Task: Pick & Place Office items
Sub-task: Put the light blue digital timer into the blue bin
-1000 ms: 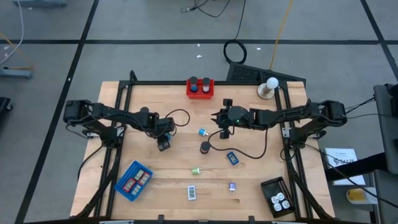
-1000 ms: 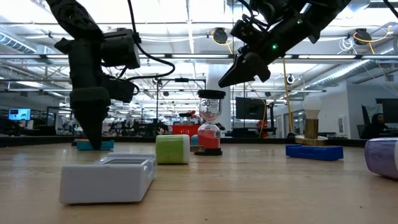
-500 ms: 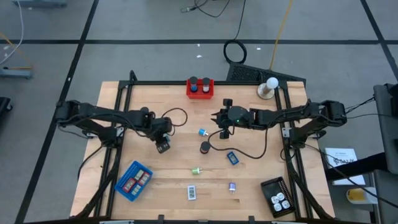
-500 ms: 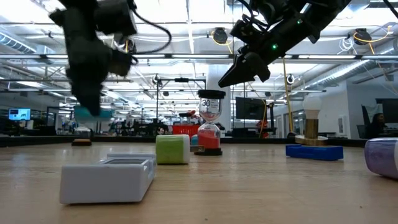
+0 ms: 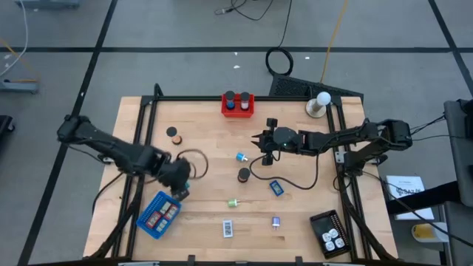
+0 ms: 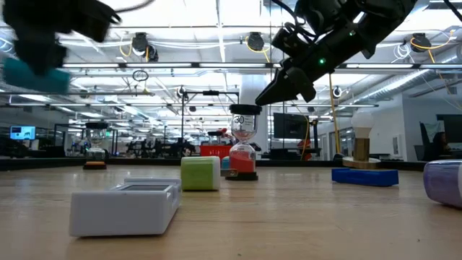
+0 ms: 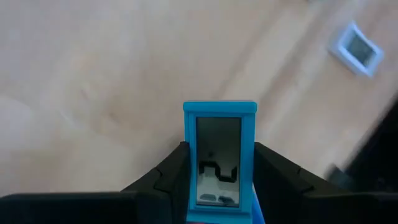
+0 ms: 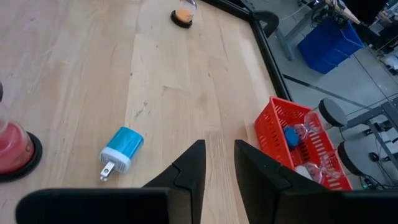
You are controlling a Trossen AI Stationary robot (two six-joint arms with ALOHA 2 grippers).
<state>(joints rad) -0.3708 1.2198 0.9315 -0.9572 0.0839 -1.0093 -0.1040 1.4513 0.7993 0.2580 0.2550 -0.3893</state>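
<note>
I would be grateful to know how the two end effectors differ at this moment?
The left end effector grips a blue rectangular block by the blue tray; the right end effector holds nothing. The left is at the table's front-left, the right mid-table near the blue plug. Both are dark, two-fingered.

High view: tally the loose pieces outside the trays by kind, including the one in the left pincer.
Sand timers: 2, red sand timer, orange sand timer
Blue plug: 1
Rectangular blocks: 2, blue block on the table, teal block in the left pincer
Green bit: 1
Purple bit: 1
White labelled rectangle: 1
Total: 8
</note>
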